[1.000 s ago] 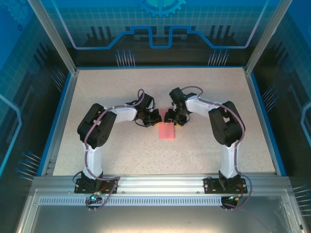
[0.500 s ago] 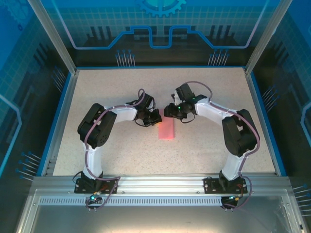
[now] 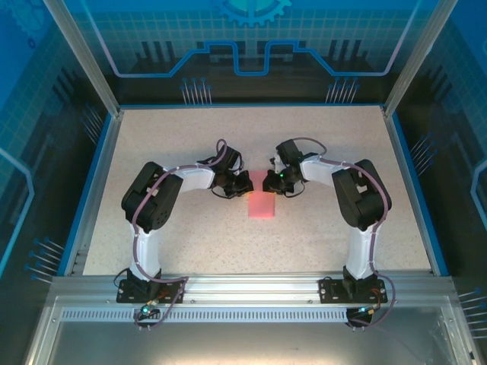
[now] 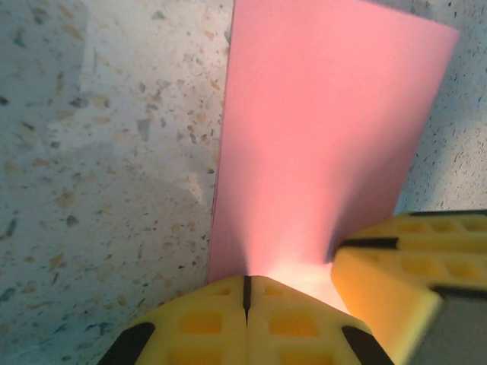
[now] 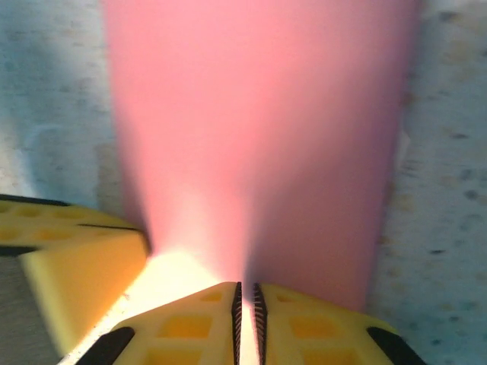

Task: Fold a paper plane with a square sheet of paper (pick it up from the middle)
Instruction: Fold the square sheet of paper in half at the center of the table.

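Jaws of left gripper (image 4: 246,287) and right gripper (image 5: 245,295) pinch the plain pink rectangular sheet (image 3: 261,205).

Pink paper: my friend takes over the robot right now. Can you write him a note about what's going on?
Left gripper: shut on the left edge of the sheet.
Right gripper: shut on the opposite edge, across from the left one.
Sheet: mid-table, stretching from the grippers both toward the arm bases and away from them.
Done: both grippers have hold of the sheet.
Left: the folding; the sheet shows no plane shape yet.
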Controlling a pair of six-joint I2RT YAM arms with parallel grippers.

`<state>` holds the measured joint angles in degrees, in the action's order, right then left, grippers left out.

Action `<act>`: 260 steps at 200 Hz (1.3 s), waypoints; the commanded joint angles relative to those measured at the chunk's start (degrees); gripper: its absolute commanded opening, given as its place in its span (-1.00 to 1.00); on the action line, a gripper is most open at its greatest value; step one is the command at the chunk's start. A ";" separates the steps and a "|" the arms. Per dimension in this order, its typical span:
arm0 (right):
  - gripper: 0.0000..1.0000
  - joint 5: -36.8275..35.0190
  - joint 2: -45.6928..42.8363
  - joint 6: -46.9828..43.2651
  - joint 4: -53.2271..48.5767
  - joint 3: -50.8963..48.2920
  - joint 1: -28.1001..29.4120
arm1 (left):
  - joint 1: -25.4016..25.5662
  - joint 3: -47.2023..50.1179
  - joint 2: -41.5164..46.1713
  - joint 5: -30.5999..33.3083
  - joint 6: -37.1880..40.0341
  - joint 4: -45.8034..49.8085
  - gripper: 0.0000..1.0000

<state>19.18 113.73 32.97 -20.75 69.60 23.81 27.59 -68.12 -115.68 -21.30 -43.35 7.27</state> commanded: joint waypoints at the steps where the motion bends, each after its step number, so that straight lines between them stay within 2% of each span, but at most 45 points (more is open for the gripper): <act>1: -0.69 -0.12 1.15 -0.02 0.71 -1.21 -1.26 | 0.00 0.88 -3.59 3.94 1.15 5.98 -0.97; 32: -0.71 1.65 -2.11 0.21 1.72 -2.22 -1.14 | -0.08 1.47 -3.68 3.99 1.12 5.92 -0.97; 61: -0.67 4.34 -6.70 -0.27 2.76 -4.05 1.38 | 0.00 1.66 -3.60 3.99 1.09 5.82 -0.97; 80: -0.66 4.10 -6.61 0.17 2.98 -6.06 2.35 | 0.03 1.80 -3.68 3.94 0.96 5.55 -0.97; 121: -0.70 1.25 -6.22 2.44 6.80 -13.00 -0.81 | 0.04 1.91 -3.74 3.99 0.98 5.50 -0.97; 141: -0.71 2.10 -6.64 1.86 6.78 -13.74 -1.92 | 0.08 2.18 -3.75 3.99 0.82 5.16 -0.97; 189: -0.69 5.25 -13.37 1.18 6.51 -15.01 1.94 | 0.18 2.47 -3.76 3.98 0.71 4.88 -0.97; 260: -0.70 4.22 -12.55 4.18 9.77 -25.94 2.11 | 0.27 2.44 -3.83 3.93 0.94 4.69 -0.97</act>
<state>24.51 100.53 36.03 -8.34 47.40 25.56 27.77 -68.10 -115.90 -21.37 -43.38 6.83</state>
